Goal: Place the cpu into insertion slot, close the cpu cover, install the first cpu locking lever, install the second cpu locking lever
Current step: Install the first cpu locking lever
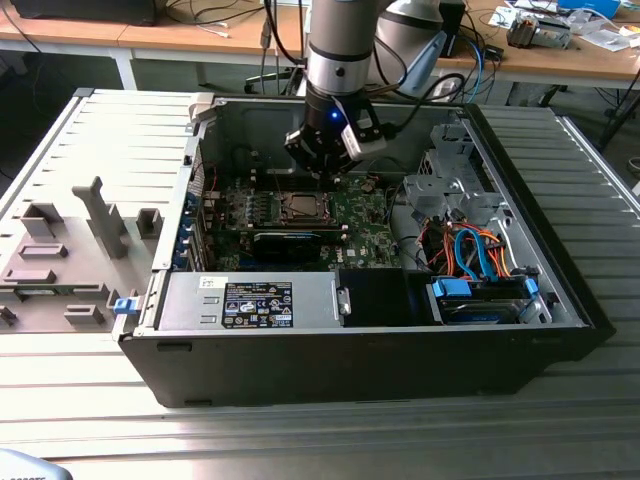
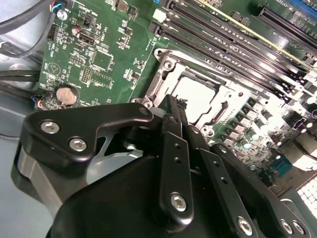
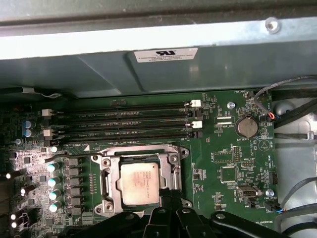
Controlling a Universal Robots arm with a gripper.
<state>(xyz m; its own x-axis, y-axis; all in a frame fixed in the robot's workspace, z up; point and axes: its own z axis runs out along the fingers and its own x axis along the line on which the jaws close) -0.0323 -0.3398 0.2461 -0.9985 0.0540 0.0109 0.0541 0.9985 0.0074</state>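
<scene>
I see end effector (image 2: 174, 106) low over socket edge, fingers pressed together, nothing pinched. Tips at roughly 5 o'clock corner of cpu cover (image 3: 174, 161) in first wrist view. Cover lies flat, framing cpu (image 3: 139, 183), chip seated in insertion slot (image 1: 300, 207). Green motherboard (image 3: 223, 163) around socket, memory slots (image 3: 129, 124) at 12 o'clock. Open computer case (image 1: 520, 330) on ribbed worktop (image 1: 330, 440).
</scene>
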